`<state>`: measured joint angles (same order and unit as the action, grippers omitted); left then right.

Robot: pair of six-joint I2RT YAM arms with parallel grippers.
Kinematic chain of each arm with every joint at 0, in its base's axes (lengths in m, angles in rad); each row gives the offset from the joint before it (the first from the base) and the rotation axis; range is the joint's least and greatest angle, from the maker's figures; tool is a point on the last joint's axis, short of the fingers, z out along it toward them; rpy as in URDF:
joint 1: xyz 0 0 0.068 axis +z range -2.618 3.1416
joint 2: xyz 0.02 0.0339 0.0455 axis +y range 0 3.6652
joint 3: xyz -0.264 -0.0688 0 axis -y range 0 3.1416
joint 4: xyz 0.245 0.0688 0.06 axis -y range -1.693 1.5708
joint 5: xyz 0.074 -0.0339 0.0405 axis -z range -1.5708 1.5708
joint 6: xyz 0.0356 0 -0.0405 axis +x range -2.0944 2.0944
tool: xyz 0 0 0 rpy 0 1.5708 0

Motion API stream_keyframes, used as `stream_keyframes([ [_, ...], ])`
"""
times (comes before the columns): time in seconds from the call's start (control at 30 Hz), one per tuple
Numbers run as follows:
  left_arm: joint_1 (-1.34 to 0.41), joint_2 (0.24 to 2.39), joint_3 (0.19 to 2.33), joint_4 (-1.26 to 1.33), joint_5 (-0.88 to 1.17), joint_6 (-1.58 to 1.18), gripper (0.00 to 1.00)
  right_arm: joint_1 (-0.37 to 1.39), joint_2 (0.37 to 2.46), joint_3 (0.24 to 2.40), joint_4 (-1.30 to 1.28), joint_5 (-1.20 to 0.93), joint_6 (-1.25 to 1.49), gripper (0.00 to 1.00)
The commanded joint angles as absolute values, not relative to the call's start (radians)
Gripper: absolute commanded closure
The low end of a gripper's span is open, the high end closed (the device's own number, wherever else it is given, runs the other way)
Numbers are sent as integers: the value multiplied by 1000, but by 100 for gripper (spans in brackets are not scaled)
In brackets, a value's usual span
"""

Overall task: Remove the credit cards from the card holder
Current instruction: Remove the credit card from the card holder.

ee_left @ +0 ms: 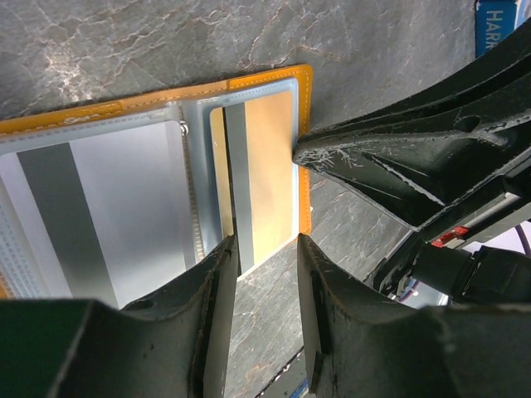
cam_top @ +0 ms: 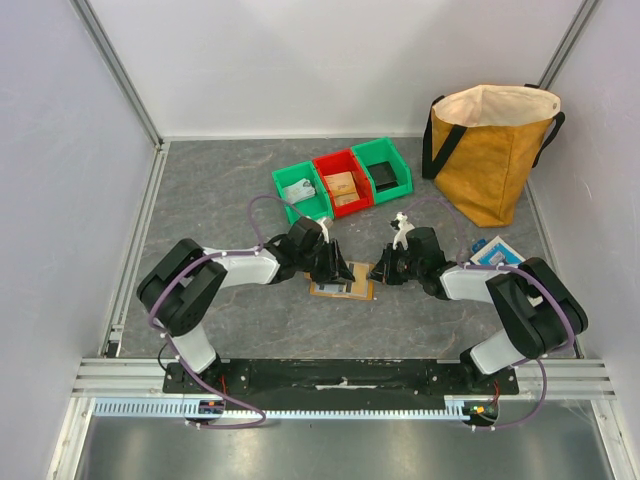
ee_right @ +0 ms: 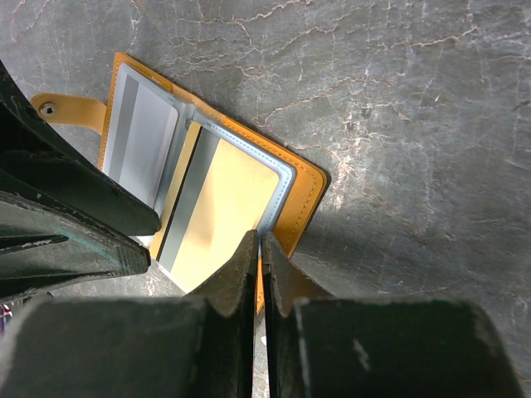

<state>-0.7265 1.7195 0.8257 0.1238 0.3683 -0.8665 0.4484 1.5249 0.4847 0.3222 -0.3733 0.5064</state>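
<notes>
The card holder (cam_top: 345,287) lies open on the table between my two grippers, tan-orange with clear sleeves inside. In the left wrist view a gold card (ee_left: 265,166) with a grey stripe sticks out of the holder's (ee_left: 305,99) right sleeve, and a silver card (ee_left: 108,207) sits in the left sleeve. My left gripper (ee_left: 264,245) is open, its fingertips on either side of the gold card's near edge. My right gripper (ee_right: 260,242) is shut on the holder's orange rim (ee_right: 303,195) beside the gold card (ee_right: 220,215). In the top view the left gripper (cam_top: 337,268) and right gripper (cam_top: 379,270) flank the holder.
Three bins stand at the back: green (cam_top: 300,190), red (cam_top: 342,183) and green (cam_top: 383,167). A mustard bag (cam_top: 490,150) stands at the back right. A blue-and-white box (cam_top: 495,250) lies beside the right arm. Walls close in both sides.
</notes>
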Motion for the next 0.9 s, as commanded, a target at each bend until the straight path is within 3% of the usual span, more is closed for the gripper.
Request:
stream_keyframes([
  [0.0, -730, 1727, 848, 127, 348, -896, 59, 453, 1557, 454, 256, -354, 485, 91],
  [0.4, -732, 1698, 854, 64, 291, -854, 54, 448, 1552, 456, 252, -351, 476, 91],
  [0.73, -744, 1750, 847, 107, 325, -879, 62, 442, 1543, 454, 252, -353, 476, 91],
  [0.87, -746, 1749, 827, 140, 337, -902, 73, 443, 1539, 454, 249, -354, 472, 91],
])
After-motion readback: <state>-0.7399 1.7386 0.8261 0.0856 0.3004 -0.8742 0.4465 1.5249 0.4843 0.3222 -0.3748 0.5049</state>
